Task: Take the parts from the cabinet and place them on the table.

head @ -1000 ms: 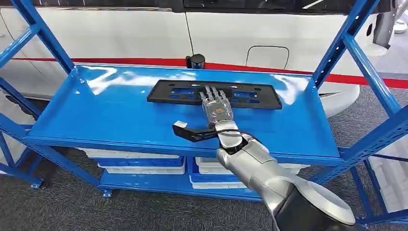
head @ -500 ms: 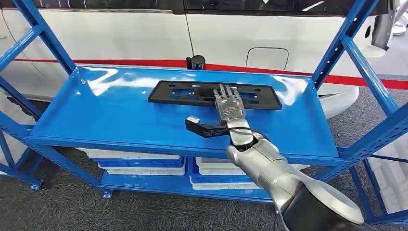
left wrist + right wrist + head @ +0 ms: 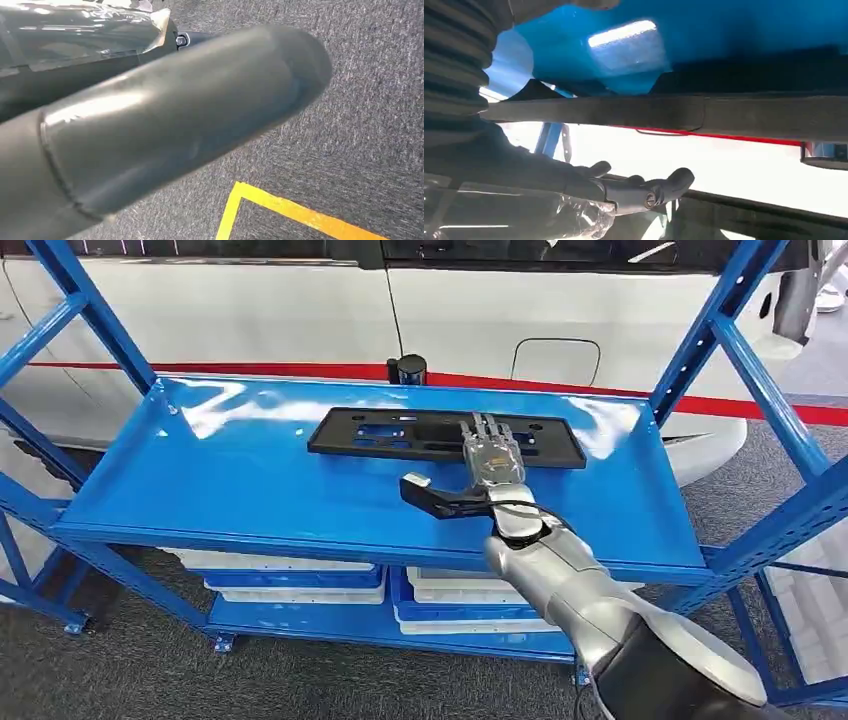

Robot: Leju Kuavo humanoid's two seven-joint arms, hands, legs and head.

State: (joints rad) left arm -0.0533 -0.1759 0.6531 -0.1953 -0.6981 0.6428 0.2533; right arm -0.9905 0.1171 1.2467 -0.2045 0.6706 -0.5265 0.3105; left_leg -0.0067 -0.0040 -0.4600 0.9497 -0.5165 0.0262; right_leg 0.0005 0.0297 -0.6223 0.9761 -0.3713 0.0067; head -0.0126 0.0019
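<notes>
Setting: blue steel cabinet [image 3: 250, 490], top shelf, white vehicle [image 3: 300, 310] behind.
Part: black flat part [image 3: 400, 432] lies on the shelf, under the fingertips.
Right hand [image 3: 492, 455]: flat, fingers extended over the part's middle, thumb spread aside; grasping nothing.
Advice: judged best to slide the part to the near shelf edge, then curl fingers beneath its rim before lifting.
Left hand: state cannot be told.
</notes>
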